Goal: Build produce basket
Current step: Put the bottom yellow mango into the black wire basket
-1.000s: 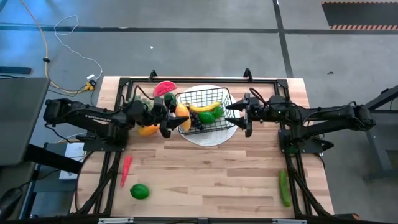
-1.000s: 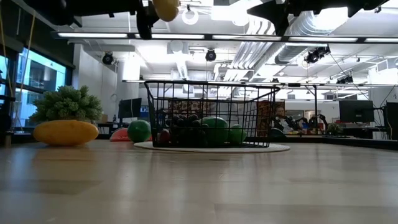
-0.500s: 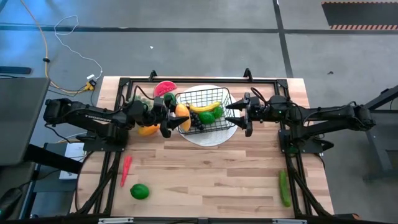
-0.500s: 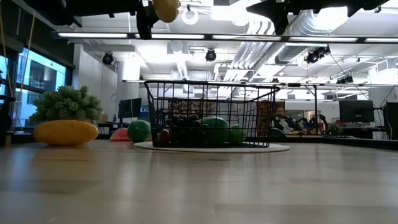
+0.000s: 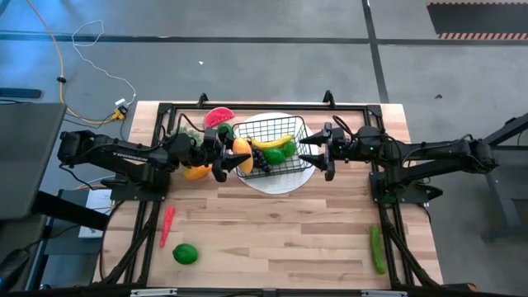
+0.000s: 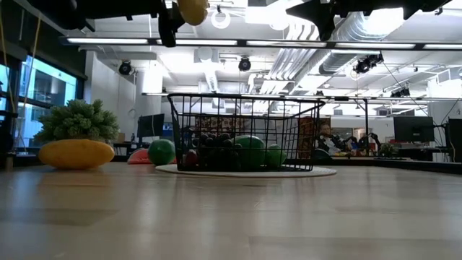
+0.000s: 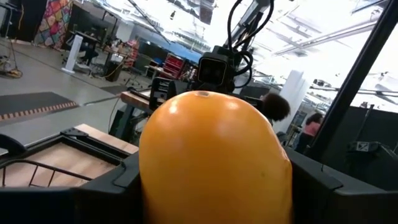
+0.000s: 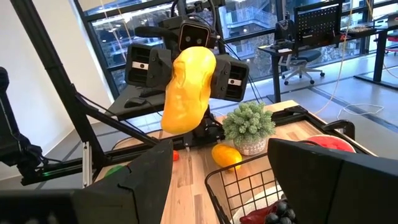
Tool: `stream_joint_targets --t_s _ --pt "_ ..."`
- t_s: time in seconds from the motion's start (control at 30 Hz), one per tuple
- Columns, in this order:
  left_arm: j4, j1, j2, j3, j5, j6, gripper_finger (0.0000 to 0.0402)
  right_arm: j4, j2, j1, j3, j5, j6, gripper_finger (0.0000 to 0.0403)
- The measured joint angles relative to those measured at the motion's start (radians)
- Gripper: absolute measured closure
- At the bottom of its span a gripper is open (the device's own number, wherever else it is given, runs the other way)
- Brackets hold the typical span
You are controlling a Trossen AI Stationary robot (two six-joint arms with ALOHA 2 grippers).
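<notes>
The black wire basket [image 5: 271, 142] stands on a round white plate [image 5: 276, 183] at the far middle of the table. It holds a banana [image 5: 272, 141], limes [image 5: 275, 153] and dark grapes [image 5: 261, 162]. My left gripper [image 5: 233, 157] hangs at the basket's left rim, shut on an orange-yellow fruit [image 5: 241, 152], which also shows in the right wrist view [image 8: 187, 89]. My right gripper [image 5: 318, 155] stands open with nothing in it, high at the basket's right rim. A watermelon slice [image 5: 219, 116] lies behind the left gripper. A second orange-yellow fruit [image 5: 196, 172] rests on the table. My left gripper pinches the orange-yellow fruit by its two long sides [image 8: 211, 74], one finger [image 8: 229, 79] on each side. The fingers run level and come from the table's left. The fruit stands upright in the hold, lifted clear of table and basket [image 6: 193, 9].
A red pepper [image 5: 167, 224] and a lime [image 5: 185, 253] lie at the near left, and a cucumber [image 5: 377, 249] lies at the near right. A small potted plant [image 6: 76, 119] stands at the far left. The table's middle and near part is bare wood.
</notes>
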Motion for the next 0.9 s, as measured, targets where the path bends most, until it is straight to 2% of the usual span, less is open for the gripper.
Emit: stream_joint_targets --t_s 0.23,0.43,0.63,0.77,0.9 --pt "-0.049 0.000 0.001 0.034 -0.078 -0.003 0.0165 0.000 0.000 0.000 0.000 0.002 0.002 0.0158" --pt "-0.413 0.039 0.033 0.240 -0.085 0.049 0.0165 0.001 0.000 0.000 0.000 0.002 0.006 0.0158" --pt "-0.760 0.117 0.171 0.496 -0.079 0.137 0.0165 0.000 0.000 0.000 0.000 0.002 0.008 0.0158" --pt "-0.902 0.159 0.287 0.633 -0.071 0.217 0.0165 0.000 0.000 0.000 0.000 0.002 0.008 0.0158" --pt "-0.967 0.188 0.408 0.718 -0.031 0.290 0.0165 0.000 0.000 0.000 0.000 0.002 0.008 0.0158"
